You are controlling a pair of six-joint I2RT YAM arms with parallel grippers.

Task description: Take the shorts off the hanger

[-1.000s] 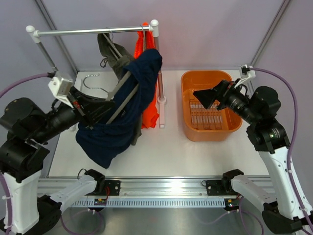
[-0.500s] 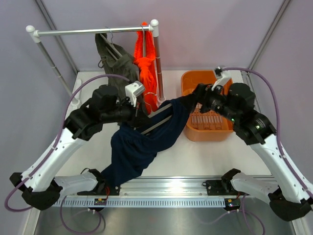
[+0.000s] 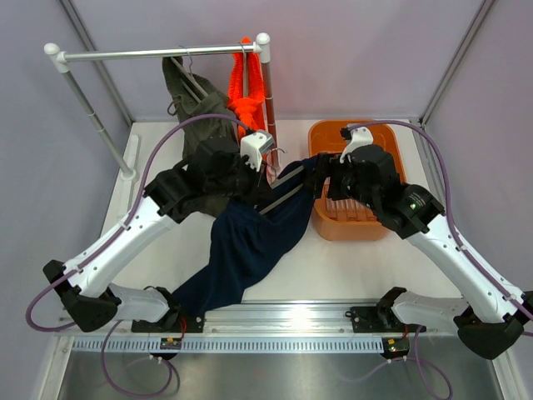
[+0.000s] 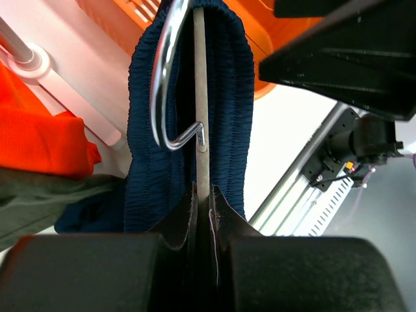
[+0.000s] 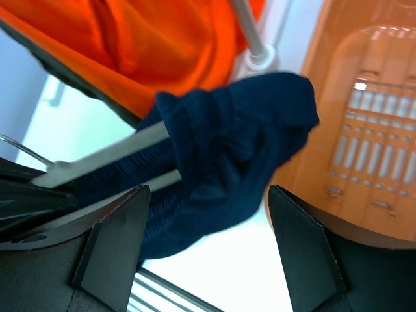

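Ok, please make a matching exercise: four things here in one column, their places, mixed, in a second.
1 navy shorts
2 olive-grey shorts
3 orange shorts
4 basket

A on the table, at the right
B hanging from the rail, at its right end
C on the hanger in the left claw
D hanging from the rail, left of the orange pair

Pairs: 1-C, 2-D, 3-B, 4-A

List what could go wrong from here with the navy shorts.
1. The right end effector, open around the bunched waistband of the navy shorts, may also pinch the hanger bar, so nothing slides off.
2. The left end effector grips only that thin bar; a pull could twist it loose.
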